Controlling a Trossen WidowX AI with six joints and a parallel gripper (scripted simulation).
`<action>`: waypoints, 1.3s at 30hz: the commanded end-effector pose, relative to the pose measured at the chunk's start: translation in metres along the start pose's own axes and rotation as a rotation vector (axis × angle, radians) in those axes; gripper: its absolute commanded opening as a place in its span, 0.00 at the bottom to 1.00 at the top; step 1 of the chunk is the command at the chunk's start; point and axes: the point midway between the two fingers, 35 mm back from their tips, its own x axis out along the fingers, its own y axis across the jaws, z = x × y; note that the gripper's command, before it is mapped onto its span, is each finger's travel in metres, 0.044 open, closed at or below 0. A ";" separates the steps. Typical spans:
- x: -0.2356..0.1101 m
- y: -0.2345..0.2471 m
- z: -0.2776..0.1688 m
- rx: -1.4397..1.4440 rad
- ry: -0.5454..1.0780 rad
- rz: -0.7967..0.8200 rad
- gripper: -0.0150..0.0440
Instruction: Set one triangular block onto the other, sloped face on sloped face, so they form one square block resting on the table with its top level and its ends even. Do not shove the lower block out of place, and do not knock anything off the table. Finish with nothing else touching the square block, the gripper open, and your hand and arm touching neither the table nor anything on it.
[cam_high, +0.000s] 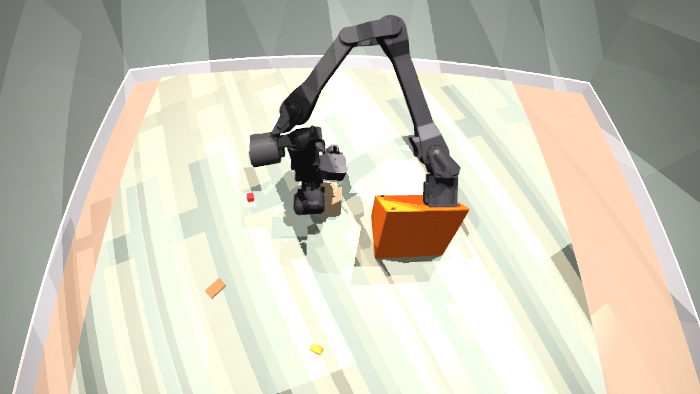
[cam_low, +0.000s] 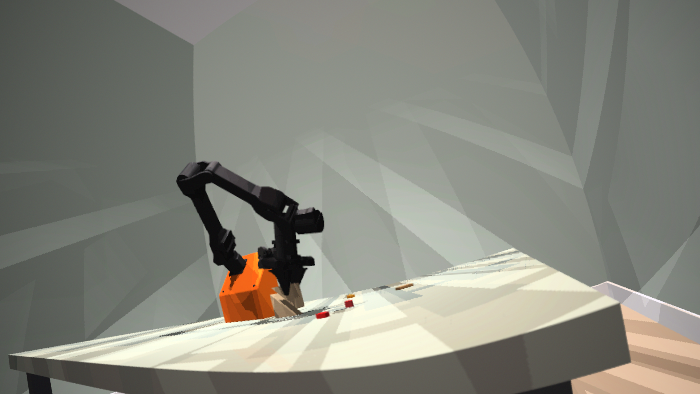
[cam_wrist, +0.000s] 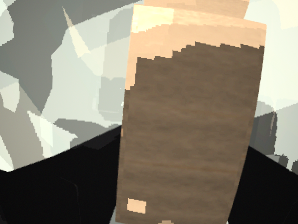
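Yellow, a tiny piece (cam_high: 316, 349) lies nearest on the pale streaked table (cam_high: 450, 320), and farther back to the left sits a flat orange chip (cam_high: 215, 288). Beyond these, at mid-table, a small red cube (cam_high: 250, 197) rests left of the arm's working spot.

Just right of that cube the gripper (cam_high: 309, 201) points down, its jaws partly closed and clamped on the upper triangular block (cam_wrist: 193, 129). In the wrist view this tan wooden block fills the gap between the dark fingers, its shaded face toward the camera. The lower triangular block (cam_wrist: 197, 2) shows only as a lighter tan edge past the held one. From the exterior view the two tan wedges (cam_low: 290, 301) sit together at the table surface below the gripper; whether their sloped faces are fully seated cannot be told.

To the right, near the blocks but apart, stands the orange pedestal (cam_high: 415, 235) carrying the arm (cam_high: 410, 90), which arches far back and over.
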 end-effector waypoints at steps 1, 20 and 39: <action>0.004 0.000 0.002 -0.007 -0.005 0.004 0.25; 0.016 0.000 0.006 -0.007 -0.006 0.007 0.25; 0.018 0.000 0.006 -0.008 -0.007 0.008 0.25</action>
